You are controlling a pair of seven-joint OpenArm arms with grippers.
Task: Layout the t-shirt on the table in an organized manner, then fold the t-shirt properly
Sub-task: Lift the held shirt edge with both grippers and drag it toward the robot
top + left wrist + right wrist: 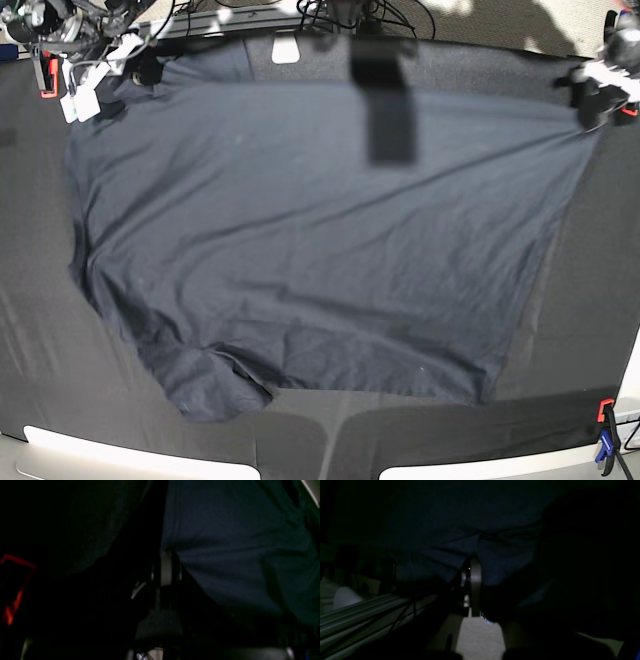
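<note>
Surface: a wide table covered in matte black cloth, seen from above in the base view; a pale floor shows past its far edge and pale patches sit along its near edge.
Shirt: the t-shirt, dark navy-grey, is spread wide across the middle of the table, with shallow wrinkles running across it. One short sleeve lies at the near left, slightly bunched.
Shirt's far corners: both are pulled out toward the table's far edge, one at the far left, one at the far right.
Right gripper: the right gripper sits at the shirt's far left corner in the base view. In its own wrist view the jaws are pressed together with a fold of the shirt cloth caught between them; the fabric spreads away above the jaws.
Left gripper: the left gripper sits at the shirt's far right corner in the base view. Its wrist view shows the jaws closed on the shirt's edge, with the cloth fanning out up and to the right.
Overhead shadow: a dark upright band falls across the far middle of the shirt.
Edges: a red clamp at the far left of the table, a red and blue clamp at the near right corner.
Clutter: cables lie beyond the far edge.
</note>
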